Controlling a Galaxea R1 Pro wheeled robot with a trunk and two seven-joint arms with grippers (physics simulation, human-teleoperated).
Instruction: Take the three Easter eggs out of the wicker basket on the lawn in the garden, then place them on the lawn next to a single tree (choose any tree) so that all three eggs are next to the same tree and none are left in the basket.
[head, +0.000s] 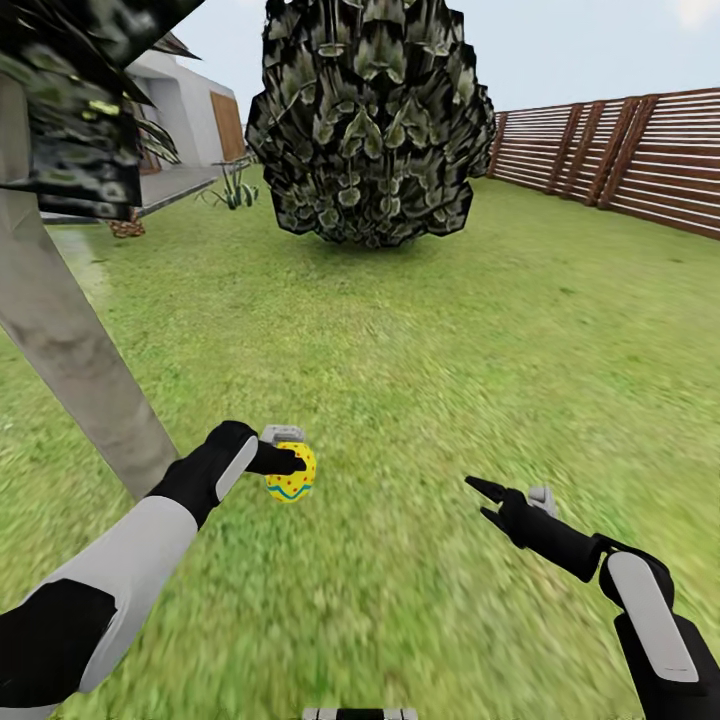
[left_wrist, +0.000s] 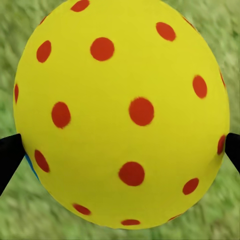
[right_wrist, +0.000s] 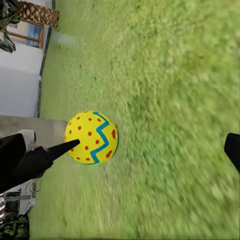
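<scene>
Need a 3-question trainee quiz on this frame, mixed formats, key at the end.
1. True or false: the left gripper jaws are shut on the Easter egg.
2. Multiple choice: the right gripper is A) holding an egg, B) open and empty, C) resting on the fence.
3. Fill in: the egg's dots are ____ on yellow, with a blue zigzag.

Key: 1 true; 2 B; 3 red. The grey trunk stands beside the left arm, over the lawn.

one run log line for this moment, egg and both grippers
left gripper: shut on Easter egg, above lawn | right gripper: open, holding nothing | pale tree trunk beside left arm
</scene>
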